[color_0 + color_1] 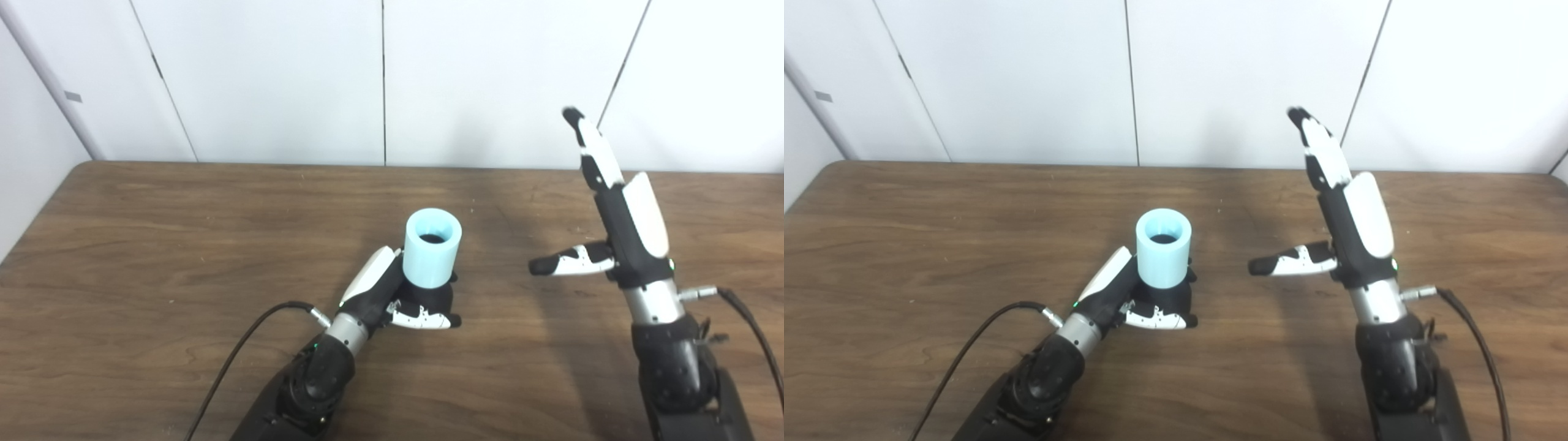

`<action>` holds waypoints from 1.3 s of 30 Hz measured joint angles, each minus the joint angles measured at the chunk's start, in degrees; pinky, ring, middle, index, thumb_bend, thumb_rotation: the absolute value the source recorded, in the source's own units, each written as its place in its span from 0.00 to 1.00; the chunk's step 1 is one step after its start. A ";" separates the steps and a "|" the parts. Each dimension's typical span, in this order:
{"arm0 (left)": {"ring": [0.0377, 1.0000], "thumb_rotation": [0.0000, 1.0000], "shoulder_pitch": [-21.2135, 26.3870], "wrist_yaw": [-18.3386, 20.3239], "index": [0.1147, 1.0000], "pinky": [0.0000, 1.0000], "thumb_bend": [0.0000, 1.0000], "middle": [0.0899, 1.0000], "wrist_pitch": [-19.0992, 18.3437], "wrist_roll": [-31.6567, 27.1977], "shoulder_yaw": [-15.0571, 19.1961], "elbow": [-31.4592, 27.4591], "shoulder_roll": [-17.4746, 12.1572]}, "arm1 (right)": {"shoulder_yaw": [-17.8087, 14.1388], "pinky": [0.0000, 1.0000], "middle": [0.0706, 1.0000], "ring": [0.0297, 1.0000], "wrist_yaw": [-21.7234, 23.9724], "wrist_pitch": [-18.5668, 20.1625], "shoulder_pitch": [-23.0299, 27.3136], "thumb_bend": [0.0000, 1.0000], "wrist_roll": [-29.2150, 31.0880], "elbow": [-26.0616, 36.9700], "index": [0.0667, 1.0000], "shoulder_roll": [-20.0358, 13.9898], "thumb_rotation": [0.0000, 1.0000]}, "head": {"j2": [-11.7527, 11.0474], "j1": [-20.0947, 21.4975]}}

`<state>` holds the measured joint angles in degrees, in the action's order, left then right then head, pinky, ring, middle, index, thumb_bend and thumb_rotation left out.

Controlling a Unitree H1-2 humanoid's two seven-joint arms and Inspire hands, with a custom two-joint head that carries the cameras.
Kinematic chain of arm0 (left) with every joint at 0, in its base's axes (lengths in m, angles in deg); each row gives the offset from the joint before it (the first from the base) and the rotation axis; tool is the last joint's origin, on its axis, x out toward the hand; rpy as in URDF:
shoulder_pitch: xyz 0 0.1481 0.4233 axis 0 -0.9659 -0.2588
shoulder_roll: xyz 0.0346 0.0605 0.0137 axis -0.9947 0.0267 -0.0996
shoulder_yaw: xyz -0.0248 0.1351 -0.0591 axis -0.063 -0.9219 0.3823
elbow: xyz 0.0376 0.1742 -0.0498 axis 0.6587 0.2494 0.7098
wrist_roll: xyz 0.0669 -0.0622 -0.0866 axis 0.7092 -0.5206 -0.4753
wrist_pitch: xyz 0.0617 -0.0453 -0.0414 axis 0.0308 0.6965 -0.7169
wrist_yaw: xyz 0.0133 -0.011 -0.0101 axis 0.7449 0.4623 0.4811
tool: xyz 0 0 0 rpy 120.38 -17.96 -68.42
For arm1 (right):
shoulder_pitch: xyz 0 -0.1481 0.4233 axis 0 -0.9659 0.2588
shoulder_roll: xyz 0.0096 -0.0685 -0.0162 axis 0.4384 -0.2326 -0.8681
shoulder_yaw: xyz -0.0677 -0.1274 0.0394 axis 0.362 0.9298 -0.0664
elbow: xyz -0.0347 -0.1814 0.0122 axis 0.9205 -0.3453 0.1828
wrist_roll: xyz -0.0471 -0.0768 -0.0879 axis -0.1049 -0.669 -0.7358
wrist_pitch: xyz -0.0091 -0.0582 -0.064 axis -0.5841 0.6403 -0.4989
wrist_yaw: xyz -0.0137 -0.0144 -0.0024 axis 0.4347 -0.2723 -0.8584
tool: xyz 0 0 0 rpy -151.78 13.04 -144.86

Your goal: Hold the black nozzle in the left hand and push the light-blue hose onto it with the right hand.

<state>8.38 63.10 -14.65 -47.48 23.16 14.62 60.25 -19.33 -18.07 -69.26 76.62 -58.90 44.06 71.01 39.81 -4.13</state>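
Near the middle of the brown wood-grain tabletop (153, 245), the left hand (407, 300) is clamped on a black nozzle (1167, 297), with the short light-blue cylindrical hose (432, 248) standing upright on it, mouth up. The right hand (612, 214), raised toward the right edge, is empty, fingers spread. The push appears done or nearly so; next comes letting go of the nozzle and drawing the left hand back. The right eye view shows slightly more of the black base beneath the hose.
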 measured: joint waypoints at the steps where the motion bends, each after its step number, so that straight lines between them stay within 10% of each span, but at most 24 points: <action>1: 0.94 0.33 -0.02 0.16 0.95 1.00 0.93 0.96 0.13 -0.16 0.24 -0.17 -0.27 | -0.10 1.00 1.00 1.00 -0.33 0.54 -0.82 1.00 0.95 -0.14 1.00 1.02 0.86 | 0.00 0.00; 6: 1.00 0.42 -1.36 1.48 1.00 1.00 1.00 1.00 2.97 -5.86 5.09 -0.63 -0.65 | -0.18 1.00 1.00 1.00 -0.43 0.84 -5.11 1.00 8.02 -4.53 1.00 5.32 0.88 | -0.18 0.70; 13: 1.00 0.41 -2.40 4.84 1.00 1.00 1.00 1.00 18.20 -18.08 9.40 5.15 -1.19 | 0.14 1.00 1.00 1.00 1.94 5.69 -6.80 1.00 13.90 -5.25 1.00 5.72 0.89 | -0.26 0.44; 27: 1.00 0.68 -5.30 9.33 1.00 1.00 1.00 1.00 19.97 -26.92 13.43 0.92 -2.18 | 1.87 1.00 1.00 1.00 5.11 10.34 -7.47 1.00 16.78 -4.80 1.00 5.59 0.88 | 0.09 0.26; 31: 1.00 0.97 -7.21 2.08 1.00 1.00 1.00 1.00 24.31 -18.63 15.38 -2.25 2.57 | 2.58 1.00 1.00 1.00 9.32 16.25 -8.53 0.95 25.25 -1.96 1.00 6.44 0.97 | 0.00 0.09; 35: 1.00 1.00 -8.54 -11.19 1.00 1.00 1.00 1.00 26.16 -4.53 18.35 -2.35 9.01 | 2.86 1.00 1.00 1.00 12.09 20.53 -9.32 0.81 31.84 0.36 1.00 7.55 1.00 | -0.09 0.00; 39: 1.00 1.00 -9.54 -14.50 1.00 1.00 0.98 1.00 22.72 -2.50 20.15 -2.58 11.35 | 2.64 1.00 1.00 1.00 12.09 21.49 -9.69 0.78 32.69 0.67 1.00 7.73 1.00 | -0.09 0.09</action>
<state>-1.16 48.60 8.07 -49.98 43.31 12.04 71.59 -16.70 -5.98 -47.77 66.93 -26.21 44.74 78.74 39.73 -4.04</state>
